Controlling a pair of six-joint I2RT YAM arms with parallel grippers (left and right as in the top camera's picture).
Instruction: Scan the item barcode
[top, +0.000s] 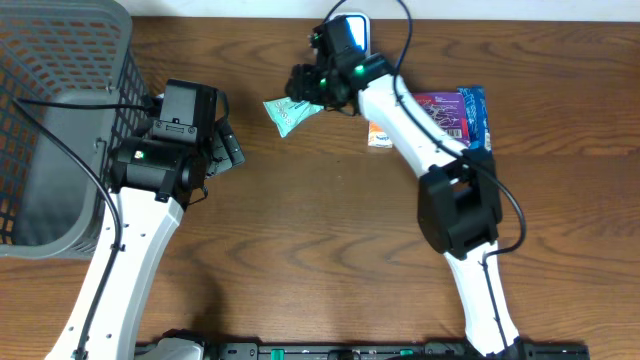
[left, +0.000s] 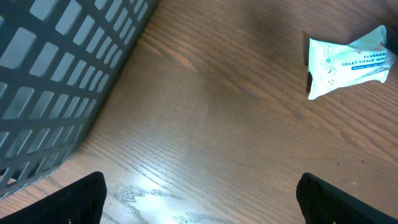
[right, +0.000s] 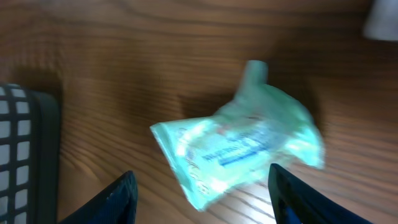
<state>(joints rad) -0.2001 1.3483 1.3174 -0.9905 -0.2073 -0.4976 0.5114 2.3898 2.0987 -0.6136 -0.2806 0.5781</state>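
Hovering over wipes pack (top: 290, 113), right end effector (right: 202, 186) spread wide w/ nothing gripped; left end effector (left: 202, 190) released too. Pack lies on table (top: 330, 250), right of basket (top: 60, 120). Prob. soft, light, slippery wrapper: pinch across mid-body.

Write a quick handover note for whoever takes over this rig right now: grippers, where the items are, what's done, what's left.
Left gripper: open, empty, beside the grey basket.
Right gripper: open, over the wipes pack, a finger on each side, apparently not gripping.
Items: the wipes pack lies on the table; the purple packet sits by the right arm.
Done: no scan can be confirmed from these views.
Left: probably grasp the pack and show its barcode to the white device at the far edge, which may be the scanner.
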